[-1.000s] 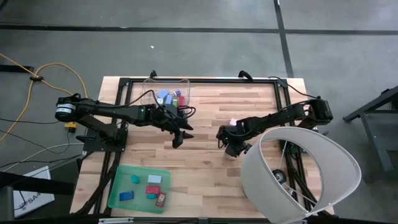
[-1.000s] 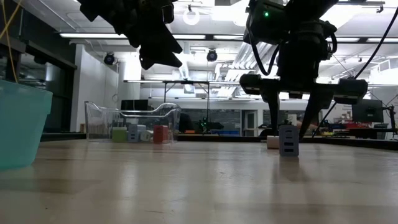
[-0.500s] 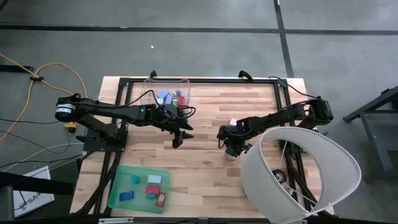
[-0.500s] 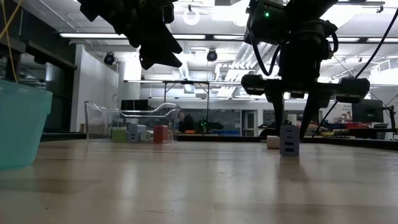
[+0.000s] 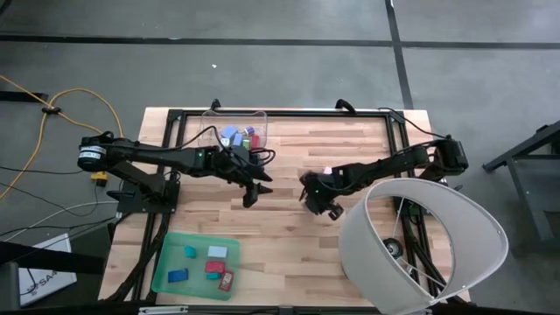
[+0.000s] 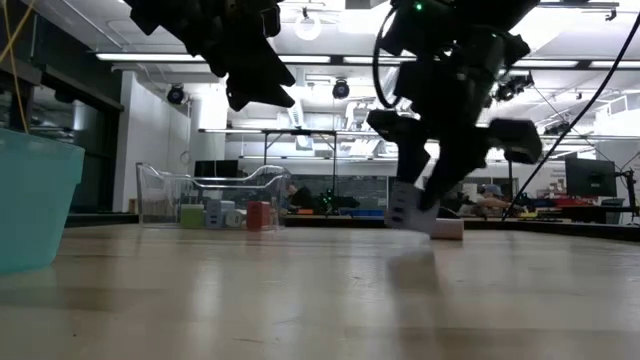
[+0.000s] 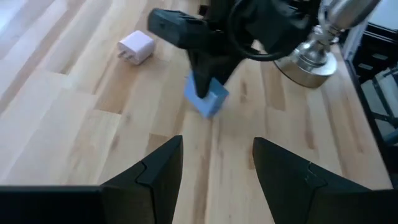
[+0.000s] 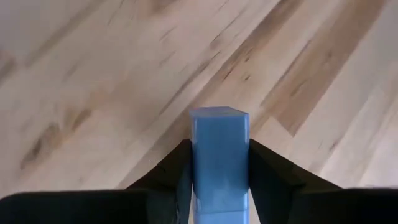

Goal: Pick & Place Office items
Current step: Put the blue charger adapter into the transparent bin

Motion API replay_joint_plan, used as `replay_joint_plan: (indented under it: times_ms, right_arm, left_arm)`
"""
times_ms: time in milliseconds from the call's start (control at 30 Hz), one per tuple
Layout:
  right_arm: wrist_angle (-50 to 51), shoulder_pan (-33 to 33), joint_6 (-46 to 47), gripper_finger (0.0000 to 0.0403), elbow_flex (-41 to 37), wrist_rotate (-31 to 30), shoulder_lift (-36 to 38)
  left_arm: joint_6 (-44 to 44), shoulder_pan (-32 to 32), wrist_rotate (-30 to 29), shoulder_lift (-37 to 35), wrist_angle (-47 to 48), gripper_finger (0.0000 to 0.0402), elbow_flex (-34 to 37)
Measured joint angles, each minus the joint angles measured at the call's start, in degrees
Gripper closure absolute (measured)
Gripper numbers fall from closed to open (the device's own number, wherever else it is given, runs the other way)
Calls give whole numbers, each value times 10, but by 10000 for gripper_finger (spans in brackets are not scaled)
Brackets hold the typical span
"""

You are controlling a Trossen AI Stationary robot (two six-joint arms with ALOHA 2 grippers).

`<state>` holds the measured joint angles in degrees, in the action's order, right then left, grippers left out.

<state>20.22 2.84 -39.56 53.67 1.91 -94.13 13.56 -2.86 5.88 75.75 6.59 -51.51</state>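
- The right gripper [image 8: 219, 180] is pinched on a blue block [image 8: 219, 155]; its two dark fingers [image 8: 171, 177] press the block's sides, and the block sticks out past the fingertips.
- In the low view the right gripper [image 6: 430, 190] is tilted, and the blue block [image 6: 403, 207] hangs in it, slanted and clear of the table [image 6: 300, 290].
- Just beside that gripper on the table lies a small white piece [image 6: 447, 228]; the left wrist view shows the same white piece [image 7: 137, 46] on the wood, a little apart from the held blue block [image 7: 207, 98].
- In the high view the right gripper [image 5: 313, 194] sits near the middle of the table [image 5: 350, 140], with a small pink piece [image 5: 327, 171] just beside its arm.
- The left gripper [image 5: 251, 192] hovers above the table, near the right gripper and facing it; its fingers [image 7: 158, 174] are spread apart with nothing between them.
- Behind the left gripper, at the far edge of the table, stands a clear plastic bin [image 5: 234, 122] holding several small blocks in blue, green, red and white [image 5: 238, 136].
- Near the table's front edge, on the left arm's side, a flat green tray [image 5: 166, 271] carries more pieces: teal, light, red and blue ones [image 5: 214, 267].
- A large white lamp shade [image 5: 420, 241] rises by the right arm, covering part of the table's corner.
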Motion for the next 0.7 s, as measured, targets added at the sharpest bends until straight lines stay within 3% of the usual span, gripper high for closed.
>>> replay_joint_plan:
  times_ms: [333, 533, 700]
  right_arm:
    - [-10, -49, 138, 288, 61, 35, 1]
    - [-20, -83, 164, 294, 91, 89, 1]
    - [-72, -108, 175, 290, 97, 88, 15]
  left_arm:
    - [0, -57, 33, -5, 0, 213, 0]
    - [-4, -77, 47, -34, -1, 213, 0]
    - [-29, -80, 47, -70, -4, 213, 0]
